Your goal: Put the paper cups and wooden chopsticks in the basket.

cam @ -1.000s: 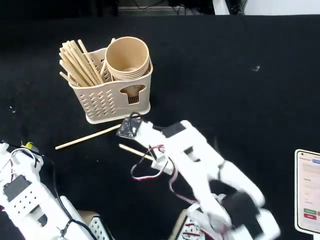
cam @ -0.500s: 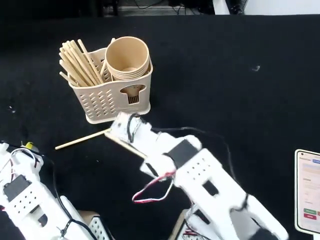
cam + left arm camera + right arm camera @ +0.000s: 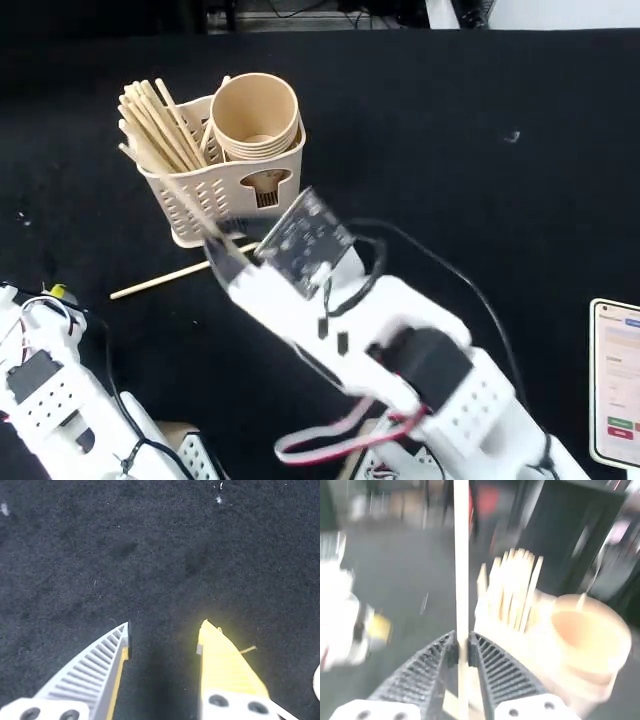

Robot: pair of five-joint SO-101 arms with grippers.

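Right gripper (image 3: 462,647) — clenched on 1 wooden chopstick (image 3: 461,555), with most of the stick running out ahead of the fingertips. Judged purpose: that hold leaves a long free end to steer into the basket (image 3: 220,200). In the high view this gripper sits just in front of the basket's near wall, with the held stick slanting up towards the left compartment.

Basket contents: a bundle of chopsticks (image 3: 155,125) leans in the left compartment, fanned outward over the rim. A stack of paper cups (image 3: 255,115) stands upright in the right compartment, so the cup part of the task appears done.

Outstanding: 1 loose chopstick (image 3: 165,278) lies flat on the black cloth (image 3: 450,150), near the basket's front left corner and apart from both arms.

Left gripper (image 3: 162,630) — released, nothing between its jaws, above bare cloth well away from the basket.

Risk noted: the left compartment is crowded, so the incoming tip could catch the rim or the leaning bundle
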